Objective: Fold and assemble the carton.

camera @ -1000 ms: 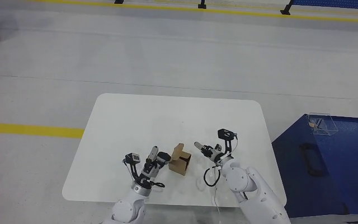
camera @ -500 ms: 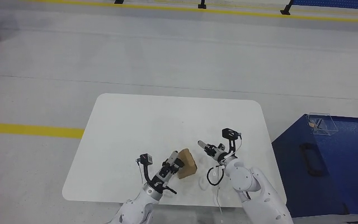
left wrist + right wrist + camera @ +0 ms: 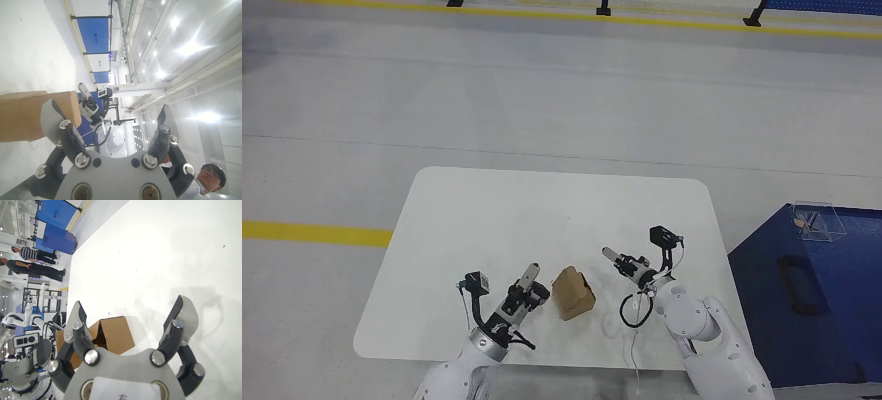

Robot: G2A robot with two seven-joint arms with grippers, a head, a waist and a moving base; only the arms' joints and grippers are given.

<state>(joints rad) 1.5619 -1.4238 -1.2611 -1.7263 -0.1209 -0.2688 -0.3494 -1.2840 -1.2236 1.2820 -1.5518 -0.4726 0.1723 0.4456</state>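
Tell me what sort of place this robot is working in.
Probably a large robotics test hall or factory floor: a yellow painted floor line runs past the white rounded table, blue partition panels stand behind, and another white humanoid robot stands in the background.

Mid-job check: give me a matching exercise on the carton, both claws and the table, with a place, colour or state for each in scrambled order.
Things:
1. carton
2. left claw
3. right claw
4. table

Descriptions:
a. white, bearing the rest
b. brown, lying between the two claws
c. open, to the robot's left of the carton
d. open, to the robot's right of the carton

Pairs: 1-b, 2-c, 3-d, 4-a
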